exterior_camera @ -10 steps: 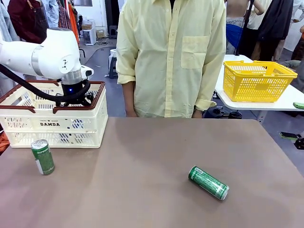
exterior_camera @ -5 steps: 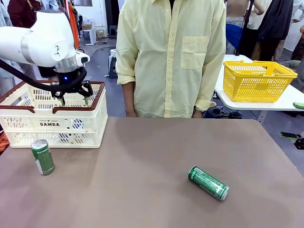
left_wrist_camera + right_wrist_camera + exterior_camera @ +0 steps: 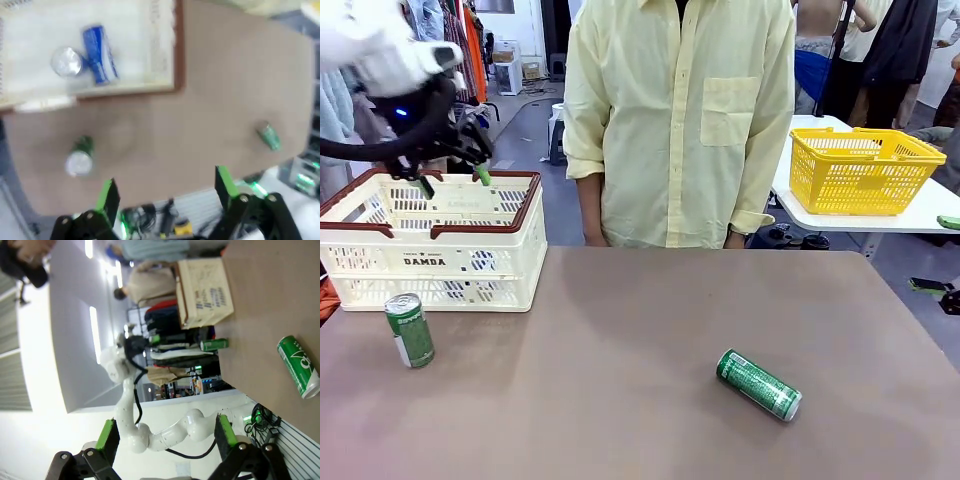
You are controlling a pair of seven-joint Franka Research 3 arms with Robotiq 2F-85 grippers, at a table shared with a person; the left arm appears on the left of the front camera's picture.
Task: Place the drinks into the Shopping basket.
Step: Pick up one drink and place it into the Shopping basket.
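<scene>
The cream Shopping basket (image 3: 430, 262) with its red-brown rim stands at the table's far left. My left gripper (image 3: 453, 182) hangs open and empty above it. In the left wrist view the blue can (image 3: 100, 61) lies inside the basket (image 3: 177, 50) next to a silver can end (image 3: 66, 61), beyond the open left gripper (image 3: 165, 192). One green can (image 3: 410, 330) stands upright in front of the basket. Another green can (image 3: 759, 384) lies on its side at centre right. My right gripper (image 3: 165, 432) is open, with that lying can (image 3: 298, 366) off to its left.
A person in a pale yellow shirt (image 3: 680, 120) stands at the far edge of the table. A yellow mesh basket (image 3: 865, 170) sits on a separate white table at the back right. Brown tabletop (image 3: 620, 330) stretches bare between the two green cans.
My left gripper has risen out of the basket and drifted up and left, staying open. The cans and the basket have not moved.
</scene>
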